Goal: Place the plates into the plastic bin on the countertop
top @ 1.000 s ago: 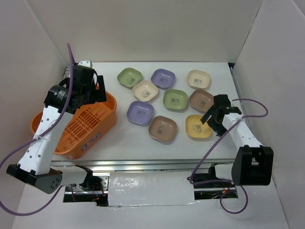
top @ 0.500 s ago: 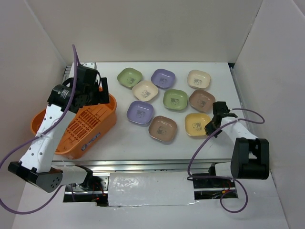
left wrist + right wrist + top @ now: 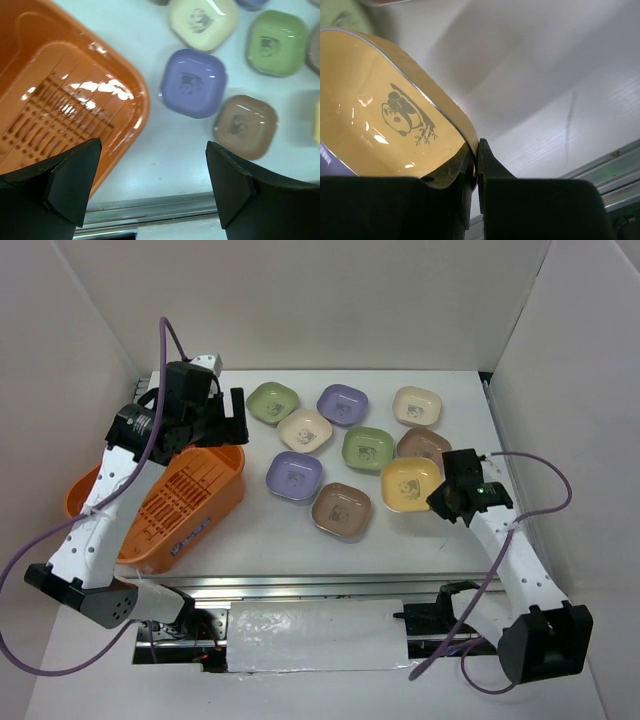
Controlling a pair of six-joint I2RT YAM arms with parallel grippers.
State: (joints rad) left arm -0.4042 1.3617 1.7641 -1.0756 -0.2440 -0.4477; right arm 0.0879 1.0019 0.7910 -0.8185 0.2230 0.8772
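Observation:
My right gripper (image 3: 447, 495) (image 3: 476, 160) is shut on the near rim of the yellow plate (image 3: 410, 483) (image 3: 385, 115). The plate hangs tilted above the countertop (image 3: 260, 540) and hides part of a brown plate (image 3: 425, 440). Several more plates lie flat: green (image 3: 272, 401), lilac (image 3: 342, 404), cream (image 3: 417, 406), cream (image 3: 304, 429), green (image 3: 368, 448), lilac (image 3: 294, 475) (image 3: 193, 82) and brown (image 3: 341, 510) (image 3: 246, 125). The orange plastic bin (image 3: 180, 500) (image 3: 65, 100) sits at the left with nothing in it. My left gripper (image 3: 218, 425) (image 3: 152, 152) hangs open above the bin's right rim.
White walls close in the back and both sides. A metal rail (image 3: 300, 585) runs along the countertop's front edge. Purple cables loop from both arms. The bin lies slanted, its closer end by the left wall.
My right gripper shut on the yellow plate's rim, then lifted it up and to the left. My left arm swung farther back and right over the bin, still open.

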